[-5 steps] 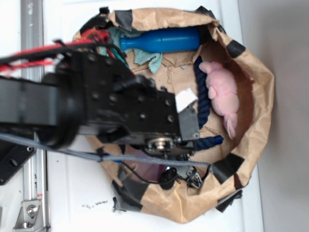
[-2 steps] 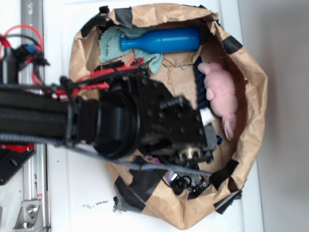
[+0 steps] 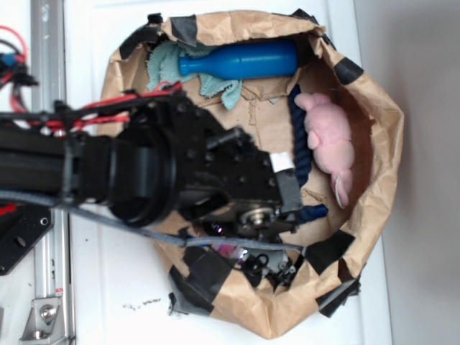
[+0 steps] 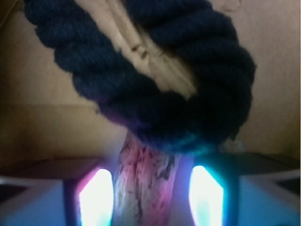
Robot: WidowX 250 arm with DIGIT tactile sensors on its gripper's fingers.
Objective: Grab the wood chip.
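Wood chip [image 4: 146,181], a flat brown sliver streaked with dark grain, lies between the pincer's [image 4: 149,197] two glowing fingers [image 4: 95,197], which stand apart on either side; contact cannot be told. Its far end is tucked under a thick, fuzzy navy twisted rope [image 4: 155,101]. Around them are a crumpled tan paper bag [image 3: 374,108], a pink plush toy [image 3: 329,140] and a smooth blue bottle [image 3: 241,60].

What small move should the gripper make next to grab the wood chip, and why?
Probably close the fingers. In the wrist view the flat brown wood chip with dark streaks already lies between the two glowing fingers with gaps on both sides, its far end tucked under the thick dark blue rope, so closing seems enough.
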